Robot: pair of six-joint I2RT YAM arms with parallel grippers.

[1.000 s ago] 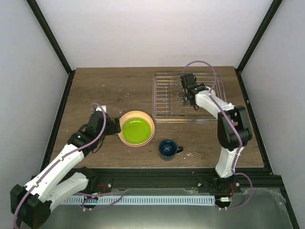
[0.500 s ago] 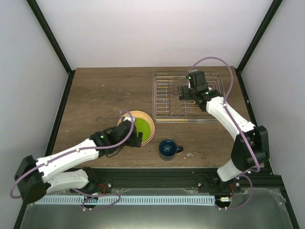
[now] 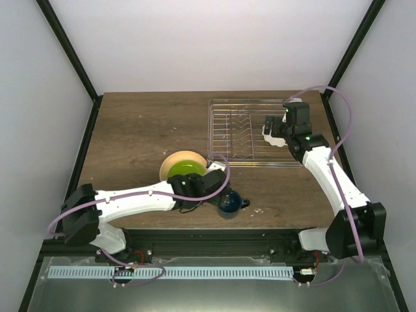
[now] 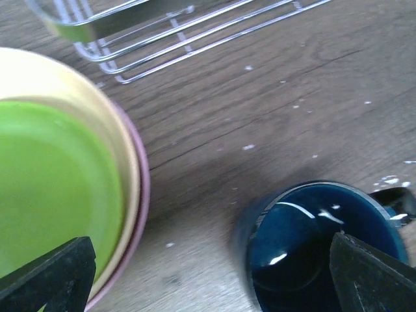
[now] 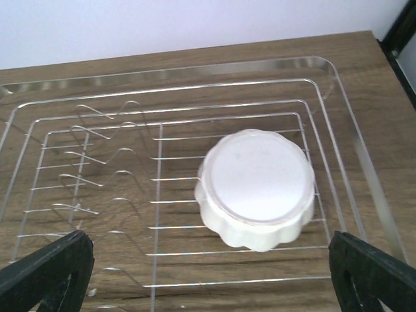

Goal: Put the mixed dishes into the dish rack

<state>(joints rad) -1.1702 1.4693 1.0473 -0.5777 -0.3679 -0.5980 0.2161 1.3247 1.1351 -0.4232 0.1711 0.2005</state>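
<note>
Hovering spread apart, our left hand (image 4: 209, 263) sits near the blue mug (image 4: 318, 240), our right hand (image 5: 208, 257) above the upturned white bowl (image 5: 257, 185).

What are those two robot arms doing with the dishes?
They are loading dishes into the dish rack. A white bowl already lies upside down in it, with the right gripper open above. The left gripper is open over the blue mug and the edge of the plate stack, both on the table.
</note>
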